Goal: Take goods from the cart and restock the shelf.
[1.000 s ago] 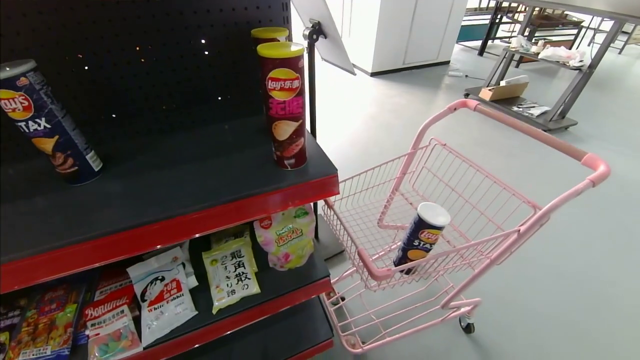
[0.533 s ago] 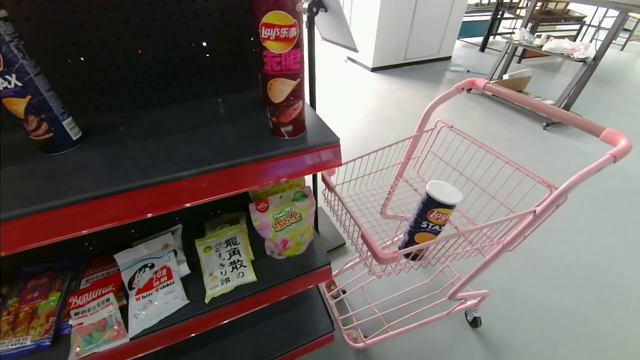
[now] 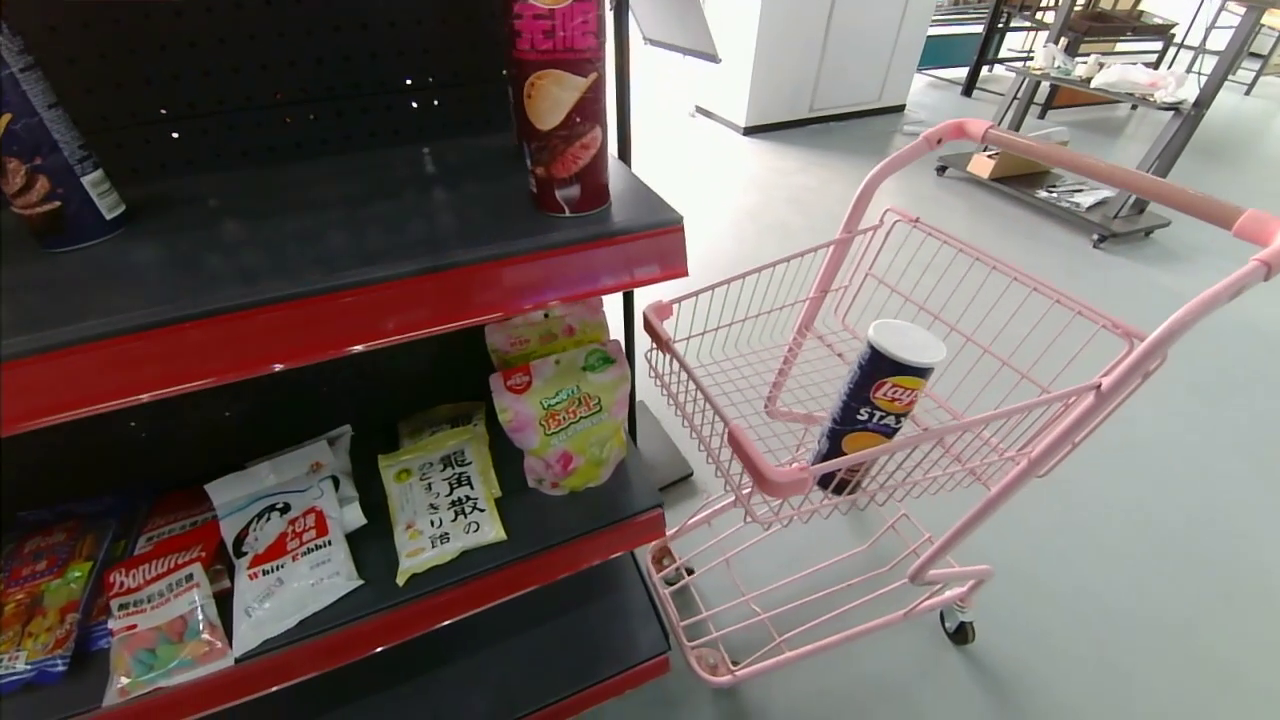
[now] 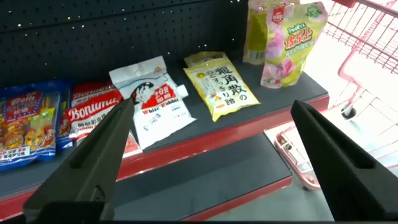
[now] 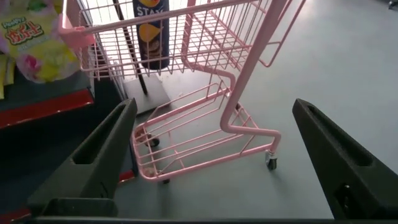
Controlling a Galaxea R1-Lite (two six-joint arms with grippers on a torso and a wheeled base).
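A dark blue chip can [image 3: 880, 400] with a white lid stands slightly tilted in the pink cart [image 3: 760, 470], right of the shelf. The same can [image 5: 152, 31] is in the right wrist view, behind the cart's wire wall [image 5: 242, 81]. On the top shelf board [image 3: 300, 240] stand a maroon chip can [image 3: 560, 110] at the right end and another dark blue can [image 3: 50, 170] at the far left. My left gripper [image 4: 211, 168] is open in front of the lower shelf [image 4: 236, 124]. My right gripper [image 5: 214, 162] is open, low beside the cart.
Snack bags lie on the lower shelf: a white bag [image 3: 285, 560], a yellow bag [image 3: 440, 500] and a pink-green pouch [image 3: 565, 420]. Grey floor spreads right of the cart. A metal rack [image 3: 1090, 100] and a white cabinet [image 3: 800, 60] stand far behind.
The head camera has tilted downward, so shelf and cart sit higher in the picture. The cans and the cart themselves have not moved.
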